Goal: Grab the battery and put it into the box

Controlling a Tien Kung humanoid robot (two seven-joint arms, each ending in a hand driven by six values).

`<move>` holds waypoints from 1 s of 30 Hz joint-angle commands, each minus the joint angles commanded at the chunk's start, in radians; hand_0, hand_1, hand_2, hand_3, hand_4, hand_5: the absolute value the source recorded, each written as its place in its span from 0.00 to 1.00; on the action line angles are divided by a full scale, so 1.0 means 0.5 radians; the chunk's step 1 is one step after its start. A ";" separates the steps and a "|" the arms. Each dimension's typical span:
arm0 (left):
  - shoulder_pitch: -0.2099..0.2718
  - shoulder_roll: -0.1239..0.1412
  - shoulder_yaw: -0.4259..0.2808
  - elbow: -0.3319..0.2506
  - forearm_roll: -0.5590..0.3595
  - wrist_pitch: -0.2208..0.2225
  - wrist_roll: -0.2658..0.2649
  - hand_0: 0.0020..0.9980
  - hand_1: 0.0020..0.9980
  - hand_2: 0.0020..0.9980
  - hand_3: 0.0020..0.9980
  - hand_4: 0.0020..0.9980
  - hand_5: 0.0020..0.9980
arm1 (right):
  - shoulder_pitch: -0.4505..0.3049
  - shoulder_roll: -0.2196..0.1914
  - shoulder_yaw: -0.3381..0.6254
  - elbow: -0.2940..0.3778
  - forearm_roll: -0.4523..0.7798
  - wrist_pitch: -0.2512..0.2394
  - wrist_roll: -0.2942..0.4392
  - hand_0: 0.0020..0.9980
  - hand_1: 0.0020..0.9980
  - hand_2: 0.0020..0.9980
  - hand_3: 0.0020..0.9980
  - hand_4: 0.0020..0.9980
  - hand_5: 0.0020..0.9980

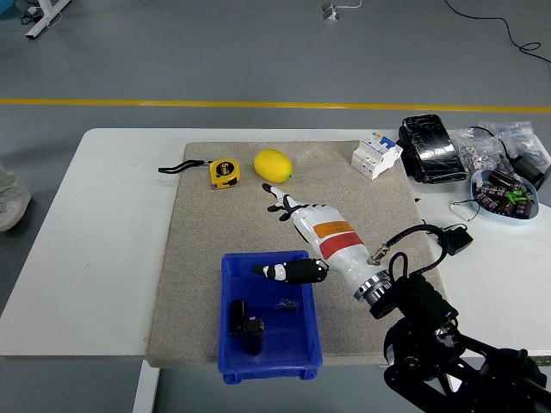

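Release step looks done: the right hand (297,237) is spread open and empty above the box (269,317), where two batteries (247,324) seem to lie. Next, withdraw clear.
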 joint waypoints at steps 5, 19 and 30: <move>-0.004 -0.002 0.008 0.001 -0.010 0.009 -0.003 0.74 0.74 0.80 0.69 0.72 0.71 | 0.000 -0.036 0.090 0.002 0.031 -0.013 0.000 0.55 0.65 0.75 0.96 1.00 0.45; -0.012 -0.007 0.016 0.004 0.000 0.023 -0.001 0.74 0.74 0.80 0.69 0.71 0.71 | -0.048 -0.256 0.449 0.085 0.237 -0.055 0.038 0.52 0.61 0.76 0.94 1.00 0.47; -0.012 -0.010 -0.040 0.018 0.073 0.025 0.010 0.74 0.75 0.80 0.68 0.71 0.71 | -0.222 -0.334 0.724 0.123 0.754 -0.119 0.253 0.49 0.60 0.76 0.92 1.00 0.48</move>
